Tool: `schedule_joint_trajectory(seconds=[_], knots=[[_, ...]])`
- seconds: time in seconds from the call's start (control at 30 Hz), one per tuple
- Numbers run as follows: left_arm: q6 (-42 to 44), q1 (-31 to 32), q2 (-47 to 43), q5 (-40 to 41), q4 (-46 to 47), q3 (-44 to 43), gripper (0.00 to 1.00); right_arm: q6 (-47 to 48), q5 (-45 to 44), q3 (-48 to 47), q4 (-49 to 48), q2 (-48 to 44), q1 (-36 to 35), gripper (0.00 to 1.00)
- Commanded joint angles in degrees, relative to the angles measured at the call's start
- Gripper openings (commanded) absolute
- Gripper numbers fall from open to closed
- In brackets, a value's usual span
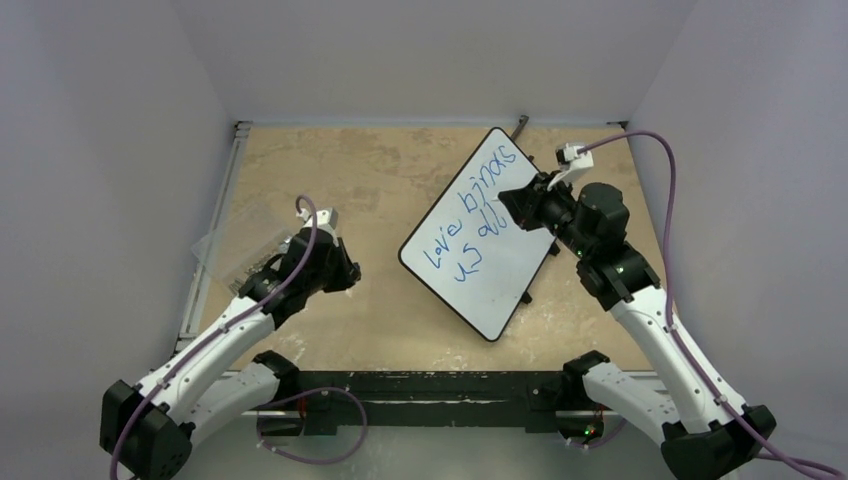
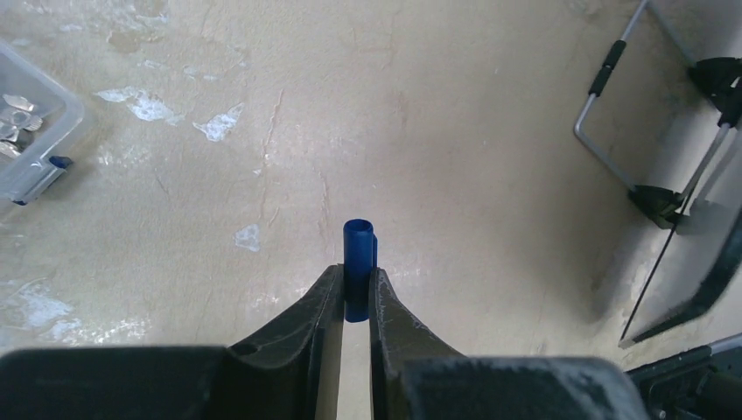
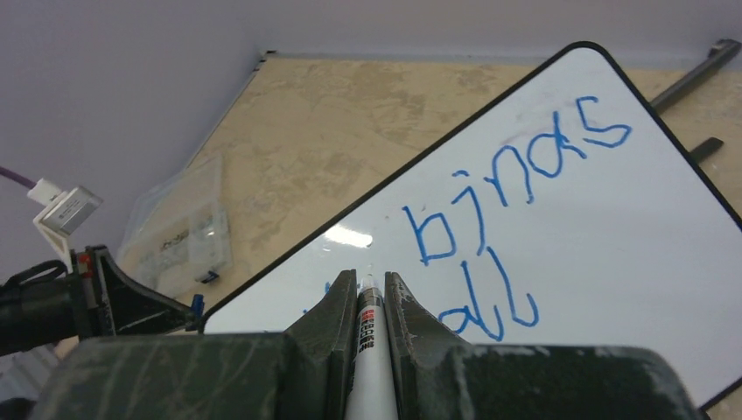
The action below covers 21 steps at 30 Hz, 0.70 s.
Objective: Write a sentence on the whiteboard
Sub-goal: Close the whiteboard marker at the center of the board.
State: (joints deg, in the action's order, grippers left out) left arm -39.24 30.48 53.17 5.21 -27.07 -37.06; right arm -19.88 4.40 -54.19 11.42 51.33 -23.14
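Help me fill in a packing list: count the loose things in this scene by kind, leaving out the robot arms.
Whiteboard: 1
Marker: 1
Blue cap: 1
Clear plastic box: 1 (contents too small to count)
Total: 4

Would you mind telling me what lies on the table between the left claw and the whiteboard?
Nothing: in the top view, only bare tabletop separates the left claw from the whiteboard.
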Motion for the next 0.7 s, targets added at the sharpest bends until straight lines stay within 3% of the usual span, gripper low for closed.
schedule_joint_trajectory(seconds=[0.0,0.33,0.67], knots=[[4.6,0.1,-5.1,-1.6,-2.0,0.2,0.0,-0.2,11.7,-3.8,-4.0,1.0,-0.2,0.0],[10.7,5.4,-14.9,-4.9,2.7,0.2,0.0,-1.9,26.0,-5.1,-5.9,3.5,-0.2,0.0],[16.0,8.7,-15.3,-12.5,9.9,-1.5,0.0,-3.1,36.4,-6.4,-5.9,6.3,-0.2,0.0]])
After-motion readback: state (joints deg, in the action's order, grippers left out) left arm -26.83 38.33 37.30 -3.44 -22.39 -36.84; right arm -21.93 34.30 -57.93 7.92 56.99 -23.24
